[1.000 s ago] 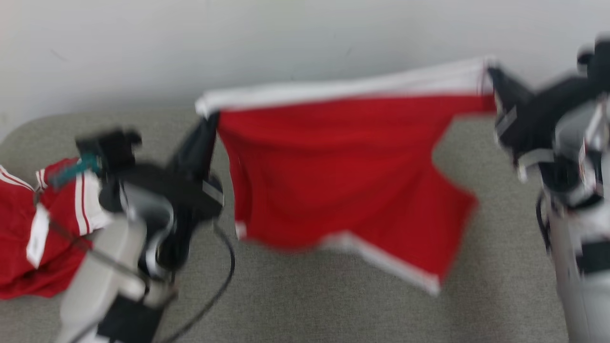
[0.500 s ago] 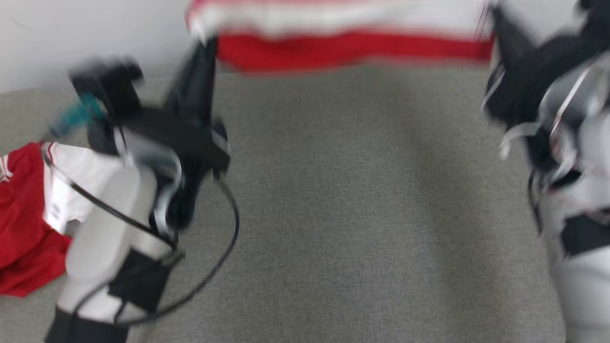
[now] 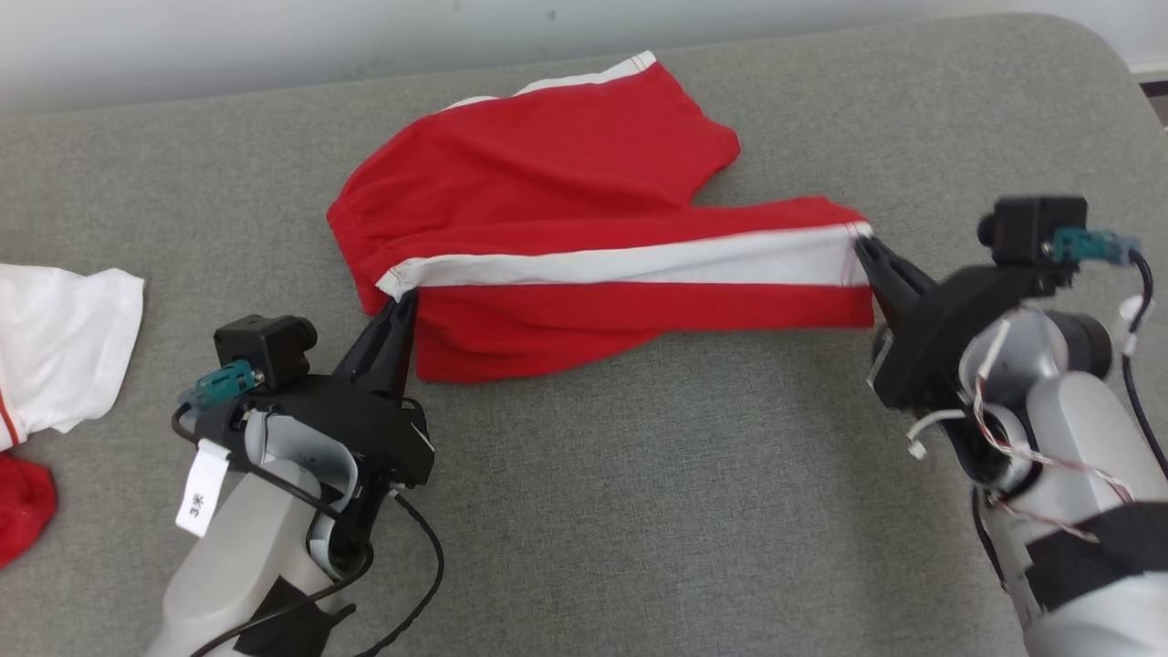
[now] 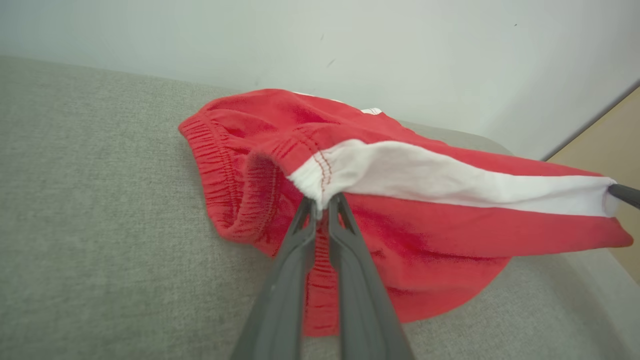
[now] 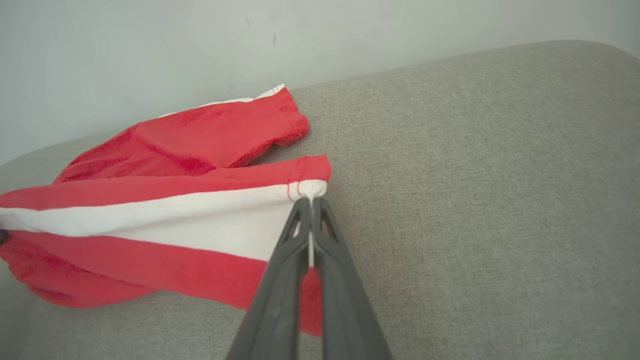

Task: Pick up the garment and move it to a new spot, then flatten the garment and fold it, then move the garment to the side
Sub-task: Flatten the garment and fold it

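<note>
Grey cloth surface (image 3: pixel 639 511), pale wall (image 3: pixel 182 36)

White cloth (image 3: pixel 64 342) lay at grey fabric worktop (image 3: pixel 639 511) left edge; red cloth (image 3: pixel 23 497) just beside; pale wall (image 3: pixel 228 36) behind.

Bare test room: grey table (image 3: pixel 639 511), white wall (image 3: pixel 274 36)

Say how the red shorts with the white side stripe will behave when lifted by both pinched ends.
Probably floppy: the red white-striped shorts lie bunched and creased behind the taut stripe. Likely light: the left gripper and right gripper hold them by fingertip pinches alone. May drag on the grey fabric surface rather than slide.
</note>
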### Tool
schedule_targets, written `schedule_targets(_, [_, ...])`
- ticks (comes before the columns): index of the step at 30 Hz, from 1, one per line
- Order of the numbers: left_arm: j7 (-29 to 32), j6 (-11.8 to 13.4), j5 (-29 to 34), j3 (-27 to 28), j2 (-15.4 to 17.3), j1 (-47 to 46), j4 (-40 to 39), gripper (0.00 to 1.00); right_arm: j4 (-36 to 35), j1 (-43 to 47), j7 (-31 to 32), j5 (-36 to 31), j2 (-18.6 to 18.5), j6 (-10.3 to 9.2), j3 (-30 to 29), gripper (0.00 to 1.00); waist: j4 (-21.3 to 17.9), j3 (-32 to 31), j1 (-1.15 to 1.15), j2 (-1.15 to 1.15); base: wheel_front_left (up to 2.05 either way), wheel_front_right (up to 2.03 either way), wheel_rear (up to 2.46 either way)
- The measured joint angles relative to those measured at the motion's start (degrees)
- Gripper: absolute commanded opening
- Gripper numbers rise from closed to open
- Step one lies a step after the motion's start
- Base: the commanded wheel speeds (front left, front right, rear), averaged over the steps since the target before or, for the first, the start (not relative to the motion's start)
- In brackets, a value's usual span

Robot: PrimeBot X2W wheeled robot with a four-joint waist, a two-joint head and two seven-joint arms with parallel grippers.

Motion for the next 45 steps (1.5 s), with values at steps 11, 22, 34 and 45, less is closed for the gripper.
schedule_targets(11, [-4.5,-1.5,1.4,-2.8,1.2,5.7,3.8,0.44,0.6,9.0,-1.1,0.8,-2.2,2.72,-0.5,0.0,0.8,-3.8,-0.02,-0.01,0.0,0.0,0.0])
schedule_targets(22, [-5.5,-1.9,4.5,-7.4,2.7,13.9,2.6,0.25,-0.1,18.0,-1.8,1.2,-2.6,3.23,-0.6,0.0,2.8,-9.4,-0.02,-0.01,0.0,0.0,0.0])
schedule_targets(34, [-5.9,-0.7,4.6,-6.9,4.0,20.6,0.1,1.0,-0.3,22.5,-1.5,-0.1,-3.8,2.85,0.5,1.0,4.3,-11.7,-0.02,-0.01,0.0,0.0,0.0])
schedule_targets(45, [-3.8,-0.8,3.9,-5.3,5.4,15.3,-3.3,1.0,-0.4,22.5,-1.5,-0.5,-3.6,2.07,0.9,1.0,4.5,-12.5,-0.02,-0.01,0.0,0.0,0.0])
